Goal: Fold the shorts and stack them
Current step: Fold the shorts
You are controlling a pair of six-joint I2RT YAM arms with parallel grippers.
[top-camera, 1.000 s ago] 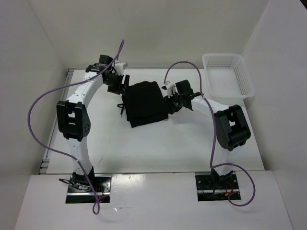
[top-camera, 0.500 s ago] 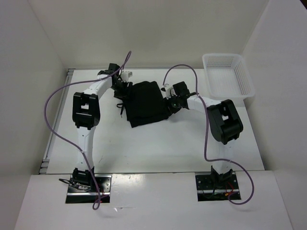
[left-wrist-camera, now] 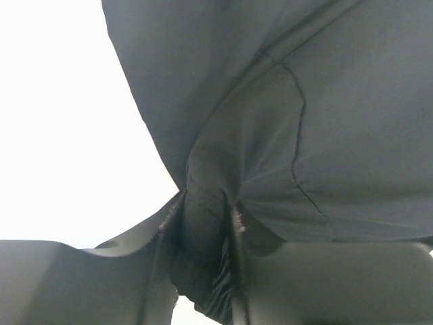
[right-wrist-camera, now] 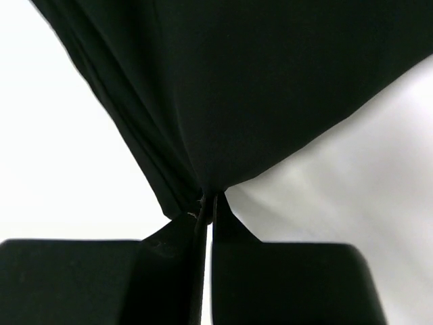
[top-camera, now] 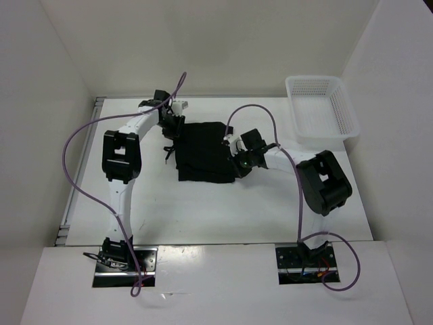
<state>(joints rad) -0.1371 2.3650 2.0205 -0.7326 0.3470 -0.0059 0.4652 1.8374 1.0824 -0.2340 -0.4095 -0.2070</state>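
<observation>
The black shorts lie as a folded, roughly square bundle in the middle of the white table. My left gripper is at their far left corner, shut on a bunched fold of the fabric. My right gripper is at their right edge, shut on a thin corner of the fabric. In both wrist views the dark cloth fans out from the jaws and fills most of the picture. The drawstring shows as thin dark loops at the left edge.
A white plastic mesh basket stands at the back right corner of the table. White walls close in the table on the left, back and right. Purple cables loop over both arms.
The right gripper has moved toward the near side and a little left, carrying its side of the shorts. The bundle now lies flatter and wider. The right arm's elbow has swung right.
</observation>
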